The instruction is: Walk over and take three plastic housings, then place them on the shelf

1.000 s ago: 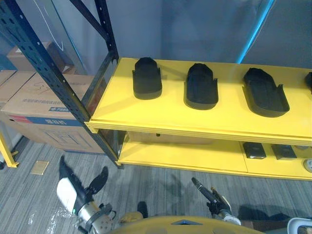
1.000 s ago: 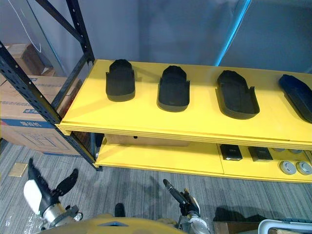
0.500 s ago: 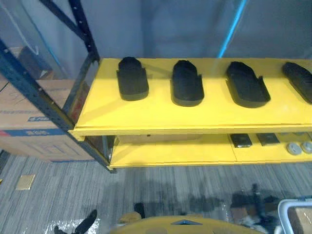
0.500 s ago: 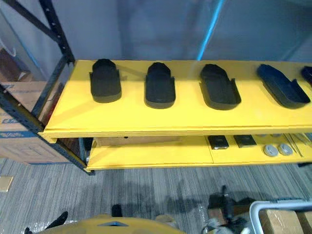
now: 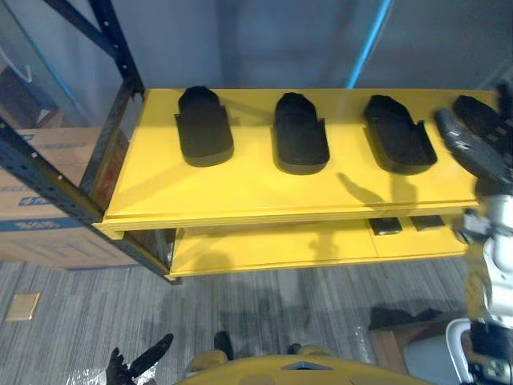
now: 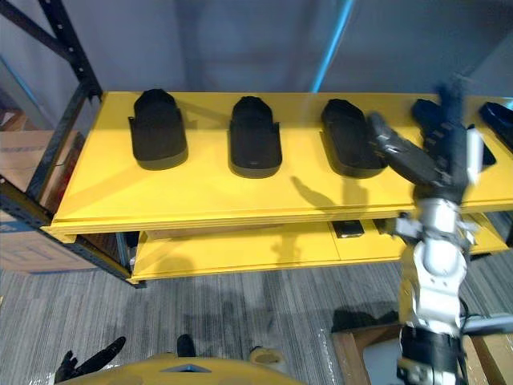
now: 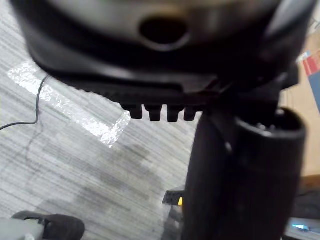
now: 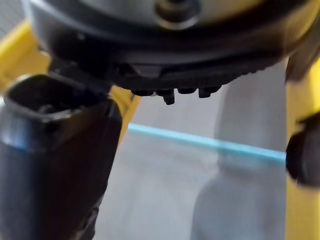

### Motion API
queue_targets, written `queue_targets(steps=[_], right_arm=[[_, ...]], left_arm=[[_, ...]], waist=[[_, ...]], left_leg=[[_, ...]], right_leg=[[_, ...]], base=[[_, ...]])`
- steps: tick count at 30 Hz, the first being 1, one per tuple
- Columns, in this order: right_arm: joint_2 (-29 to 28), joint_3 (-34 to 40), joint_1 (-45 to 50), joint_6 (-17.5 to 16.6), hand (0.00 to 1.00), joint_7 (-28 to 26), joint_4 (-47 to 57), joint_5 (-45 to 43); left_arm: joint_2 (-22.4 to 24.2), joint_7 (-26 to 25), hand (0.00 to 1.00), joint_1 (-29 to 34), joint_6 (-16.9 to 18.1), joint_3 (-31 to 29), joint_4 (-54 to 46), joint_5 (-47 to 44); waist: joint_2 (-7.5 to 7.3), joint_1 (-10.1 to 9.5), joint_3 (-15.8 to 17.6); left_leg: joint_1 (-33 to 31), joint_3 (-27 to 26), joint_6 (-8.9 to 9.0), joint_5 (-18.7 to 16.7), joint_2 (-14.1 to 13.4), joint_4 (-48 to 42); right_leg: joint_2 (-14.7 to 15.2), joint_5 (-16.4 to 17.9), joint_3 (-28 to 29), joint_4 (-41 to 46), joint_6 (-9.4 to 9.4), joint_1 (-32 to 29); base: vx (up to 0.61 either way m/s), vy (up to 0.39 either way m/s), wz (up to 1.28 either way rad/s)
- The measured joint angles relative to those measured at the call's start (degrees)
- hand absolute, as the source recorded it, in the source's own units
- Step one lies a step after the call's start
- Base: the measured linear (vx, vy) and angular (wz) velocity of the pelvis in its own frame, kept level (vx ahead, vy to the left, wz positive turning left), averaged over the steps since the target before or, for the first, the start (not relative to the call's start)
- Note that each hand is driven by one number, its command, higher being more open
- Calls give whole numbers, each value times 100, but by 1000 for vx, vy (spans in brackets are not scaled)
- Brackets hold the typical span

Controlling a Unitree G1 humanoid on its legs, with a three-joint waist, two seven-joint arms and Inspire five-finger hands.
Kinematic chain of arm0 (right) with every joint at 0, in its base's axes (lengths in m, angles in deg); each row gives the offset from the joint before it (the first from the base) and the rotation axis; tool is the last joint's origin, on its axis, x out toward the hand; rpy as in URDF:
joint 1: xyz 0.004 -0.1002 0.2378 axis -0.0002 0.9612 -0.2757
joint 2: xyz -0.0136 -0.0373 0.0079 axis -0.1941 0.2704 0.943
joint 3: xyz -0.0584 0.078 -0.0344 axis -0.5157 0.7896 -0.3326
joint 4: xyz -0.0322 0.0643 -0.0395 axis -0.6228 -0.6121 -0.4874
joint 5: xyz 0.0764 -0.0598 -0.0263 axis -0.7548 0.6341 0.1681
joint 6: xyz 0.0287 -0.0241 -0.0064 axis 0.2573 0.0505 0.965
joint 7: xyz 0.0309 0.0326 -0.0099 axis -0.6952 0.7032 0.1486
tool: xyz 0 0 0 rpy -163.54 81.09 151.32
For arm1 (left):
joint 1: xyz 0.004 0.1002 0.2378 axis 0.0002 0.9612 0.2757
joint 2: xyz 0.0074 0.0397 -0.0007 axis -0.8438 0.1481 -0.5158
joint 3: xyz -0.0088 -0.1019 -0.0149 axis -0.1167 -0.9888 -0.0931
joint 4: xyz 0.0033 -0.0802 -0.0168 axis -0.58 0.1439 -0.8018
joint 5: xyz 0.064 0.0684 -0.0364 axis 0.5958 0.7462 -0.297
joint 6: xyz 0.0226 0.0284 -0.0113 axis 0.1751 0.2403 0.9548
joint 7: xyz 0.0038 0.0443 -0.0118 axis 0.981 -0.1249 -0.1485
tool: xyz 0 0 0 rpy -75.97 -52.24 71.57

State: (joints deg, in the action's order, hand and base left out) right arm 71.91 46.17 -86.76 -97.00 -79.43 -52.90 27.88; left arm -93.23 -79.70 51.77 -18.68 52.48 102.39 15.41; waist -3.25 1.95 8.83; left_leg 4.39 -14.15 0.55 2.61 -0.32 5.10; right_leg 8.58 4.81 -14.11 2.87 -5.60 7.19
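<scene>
- Left eye view: plastic housings [image 5: 300, 135] are lined along the yellow shelf [image 5: 240, 196]; the right hand [image 5: 479, 152] is held before its right end, fingers spread, nothing grasped.
- Right eye view: the left hand [image 6: 92, 361] is seen below the shelf, fingers straight, empty.

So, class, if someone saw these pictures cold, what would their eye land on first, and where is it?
First the bright yellow shelf across the middle of the head views, with a row of black plastic housings on its upper deck. Next the robot's right hand, open, held up before the shelf's right end. The left hand hangs low over the grey floor.
</scene>
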Motion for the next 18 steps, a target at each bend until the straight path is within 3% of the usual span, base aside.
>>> queue_targets(steps=[2,7,14,18], right_arm=[[39,-568,-815,230,100,-13,-643,1],[40,-990,-2085,301,100,254,-1616,9],[40,-1531,-3765,377,100,396,-2007,19],[40,-1626,-4044,550,100,418,-2642,20]], left_arm=[[6,191,100,-3,-9,200,10,-15],[28,299,100,0,-15,461,1,-8],[20,495,100,-134,-43,507,-114,-225],[20,623,100,-142,-43,592,-188,-233]], waist=[[52,-109,40],[267,-371,205],[568,-500,542],[637,-606,621]], left_leg=[[-42,184,-23,60,33,-12],[-204,472,-84,196,87,-21],[-347,544,-128,324,100,-23],[-364,639,-141,379,108,-24]], right_leg=[[21,-1,-171,-1,-1,52],[49,-64,-454,-7,-43,72],[55,-105,-500,19,-14,-26],[68,-64,-606,128,42,-36]], base=[[-16,-10,43],[-41,8,34],[-75,26,5],[-51,22,13]])
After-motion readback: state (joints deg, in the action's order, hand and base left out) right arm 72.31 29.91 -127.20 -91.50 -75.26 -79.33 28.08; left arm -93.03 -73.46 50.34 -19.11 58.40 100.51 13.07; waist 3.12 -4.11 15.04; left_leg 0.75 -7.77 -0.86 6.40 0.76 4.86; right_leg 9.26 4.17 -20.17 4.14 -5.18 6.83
